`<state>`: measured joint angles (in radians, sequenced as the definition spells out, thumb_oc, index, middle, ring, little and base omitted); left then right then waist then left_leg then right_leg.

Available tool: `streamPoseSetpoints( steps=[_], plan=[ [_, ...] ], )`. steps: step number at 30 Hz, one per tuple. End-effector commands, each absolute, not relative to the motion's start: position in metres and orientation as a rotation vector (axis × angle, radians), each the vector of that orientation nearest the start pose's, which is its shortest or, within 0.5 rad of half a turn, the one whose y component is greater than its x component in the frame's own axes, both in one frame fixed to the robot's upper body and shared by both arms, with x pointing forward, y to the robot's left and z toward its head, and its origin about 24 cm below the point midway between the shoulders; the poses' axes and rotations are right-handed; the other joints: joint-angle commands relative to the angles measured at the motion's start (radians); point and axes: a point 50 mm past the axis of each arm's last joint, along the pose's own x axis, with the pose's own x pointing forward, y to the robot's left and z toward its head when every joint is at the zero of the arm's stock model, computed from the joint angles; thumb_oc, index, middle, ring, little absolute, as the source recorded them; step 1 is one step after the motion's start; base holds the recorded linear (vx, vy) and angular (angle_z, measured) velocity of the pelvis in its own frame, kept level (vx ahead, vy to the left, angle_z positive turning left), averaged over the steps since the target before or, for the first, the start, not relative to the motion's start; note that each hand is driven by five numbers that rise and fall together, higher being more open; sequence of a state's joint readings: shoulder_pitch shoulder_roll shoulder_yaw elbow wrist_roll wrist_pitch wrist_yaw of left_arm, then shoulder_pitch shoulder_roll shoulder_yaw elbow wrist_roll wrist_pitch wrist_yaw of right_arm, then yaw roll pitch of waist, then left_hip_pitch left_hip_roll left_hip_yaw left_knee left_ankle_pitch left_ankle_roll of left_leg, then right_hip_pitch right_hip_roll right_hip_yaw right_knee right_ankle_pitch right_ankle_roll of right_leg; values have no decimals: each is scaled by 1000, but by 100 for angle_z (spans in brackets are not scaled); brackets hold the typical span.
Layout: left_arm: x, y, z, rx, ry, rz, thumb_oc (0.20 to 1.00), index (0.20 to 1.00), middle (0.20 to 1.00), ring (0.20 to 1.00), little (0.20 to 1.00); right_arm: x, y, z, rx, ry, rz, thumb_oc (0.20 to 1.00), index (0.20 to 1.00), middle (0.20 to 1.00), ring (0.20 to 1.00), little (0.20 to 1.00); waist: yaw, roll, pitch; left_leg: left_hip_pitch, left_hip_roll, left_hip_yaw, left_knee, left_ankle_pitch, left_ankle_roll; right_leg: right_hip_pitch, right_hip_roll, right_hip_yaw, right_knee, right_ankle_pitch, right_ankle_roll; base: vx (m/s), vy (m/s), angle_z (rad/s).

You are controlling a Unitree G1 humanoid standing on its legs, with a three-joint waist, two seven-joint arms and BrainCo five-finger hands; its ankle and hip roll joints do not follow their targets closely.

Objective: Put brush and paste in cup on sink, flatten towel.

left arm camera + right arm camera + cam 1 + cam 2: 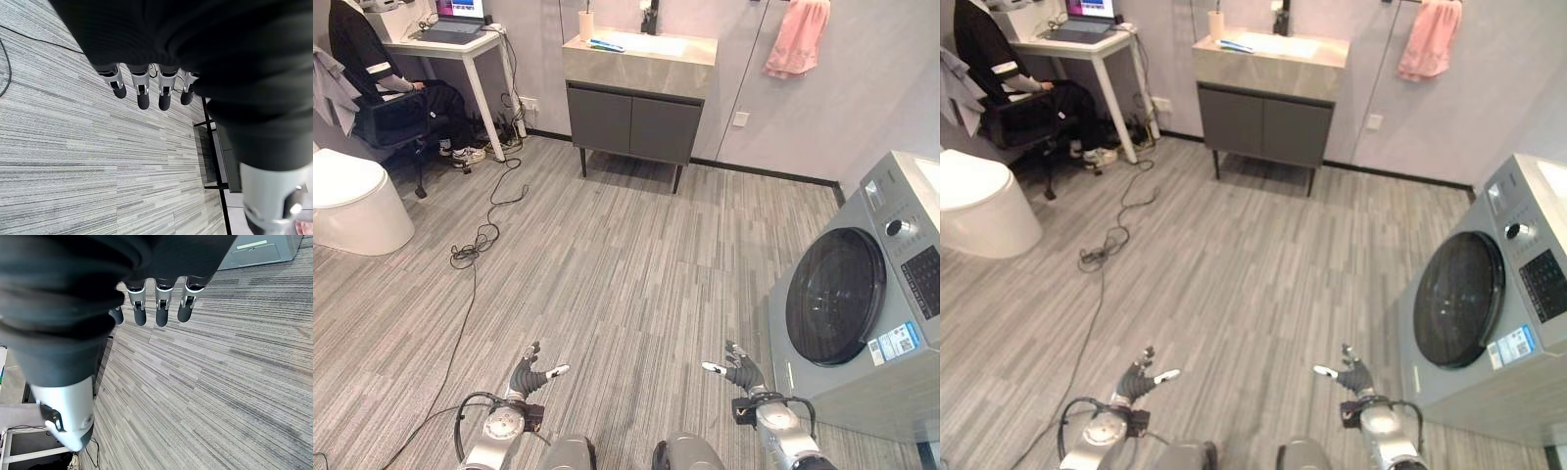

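Distance is what matters from where I stand: the sink (651, 46) sits on its grey cabinet (631, 122) against the far wall, well apart from both hands, with a long stretch of striped floor (607, 274) between. The left hand (530, 372) and the right hand (740, 369) hang low in front of the robot, fingers (143, 93) straight and relaxed, holding nothing; the right wrist view shows the same loose row of fingertips (161, 313) over bare floor.

On the counter (578, 54) left of the basin stands the cup (585, 24), pale and upright. Just beside it, nearer the basin, lies a slim blue and green shape, the brush and paste (605, 44); I cannot separate the two from here. Their long axis runs roughly along the counter's front edge, slanting slightly. The pink towel (795, 37) hangs bunched on the wall to the right of the sink.

Cup and brush lie ahead and a little left of centre, so the left hand looks marginally better placed for them once the robot has walked up, and the right hand for the towel. Nothing is within reach yet; the walk comes first.

As for writing, a washing machine (862, 304) at the right carries stickers (891, 343), too small to read.
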<state>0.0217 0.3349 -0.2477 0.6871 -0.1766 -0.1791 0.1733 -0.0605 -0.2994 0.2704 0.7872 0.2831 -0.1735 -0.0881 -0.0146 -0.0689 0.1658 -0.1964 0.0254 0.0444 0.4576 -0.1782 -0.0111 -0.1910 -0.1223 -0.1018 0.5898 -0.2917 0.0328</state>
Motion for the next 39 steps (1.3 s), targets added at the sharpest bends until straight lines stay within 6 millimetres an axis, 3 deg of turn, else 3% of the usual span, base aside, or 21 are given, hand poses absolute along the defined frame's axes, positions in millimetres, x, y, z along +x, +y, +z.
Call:
streamPoseSetpoints(
  steps=[1, 11, 15, 23, 27, 36, 39],
  plan=[
    [200, 219, -75, 292, 442, 102, 1000, 1000, 1000, 1000, 1000, 221, -204, -78, -128, 473, -49, 1000, 1000, 1000, 1000, 1000, -9, 13, -9, 37, 33, 6, 119, -107, -15, 57, -26, -2, -28, 42, 53, 0, 0, 0],
    [194, 217, -82, 281, 479, 88, 1000, 1000, 1000, 1000, 1000, 212, -201, -91, -114, 540, -50, 1000, 1000, 1000, 1000, 1000, -6, 20, -19, 88, 27, 28, 66, -94, -3, 84, -19, 16, -94, 74, 62, 32, 13, -4],
    [183, 218, -94, 275, 546, 91, 1000, 1000, 1000, 1000, 1000, 202, -204, -103, -39, 613, -99, 1000, 1000, 1000, 1000, 1000, -7, 29, -31, 112, 15, 35, 3, -51, 1, 98, -14, 35, -162, 120, 75, 30, 49, -9],
    [169, 219, -108, 260, 630, 111, 1000, 1000, 1000, 1000, 1000, 198, -200, -111, -317, 676, 39, 1000, 1000, 1000, 1000, 1000, 7, 36, -71, 165, 10, 48, -141, 20, 0, 133, 7, 58, -297, 181, 87, 40, 22, -19],
    [167, 216, -113, 260, 655, 106, 1000, 1000, 1000, 1000, 1000, 193, -198, -116, -288, 710, 36, 1000, 1000, 1000, 1000, 1000, 6, 33, -90, 192, 11, 49, -209, 55, -7, 158, 13, 56, -357, 198, 88, 45, -17, -8],
    [166, 208, -116, 265, 677, 71, 1000, 1000, 1000, 1000, 1000, 186, -204, -121, -275, 749, 4, 1000, 1000, 1000, 1000, 1000, -1, 33, -101, 208, 1, 31, -251, 64, -8, 179, 11, 50, -395, 213, 91, 29, 4, 1],
    [168, 209, -116, 294, 680, 40, 1000, 1000, 1000, 1000, 1000, 183, -210, -123, -119, 775, -107, 1000, 1000, 1000, 1000, 1000, -6, 31, -101, 197, -13, 25, -251, 52, 1, 174, -1, 48, -386, 217, 98, 24, 110, 10]
  ],
)
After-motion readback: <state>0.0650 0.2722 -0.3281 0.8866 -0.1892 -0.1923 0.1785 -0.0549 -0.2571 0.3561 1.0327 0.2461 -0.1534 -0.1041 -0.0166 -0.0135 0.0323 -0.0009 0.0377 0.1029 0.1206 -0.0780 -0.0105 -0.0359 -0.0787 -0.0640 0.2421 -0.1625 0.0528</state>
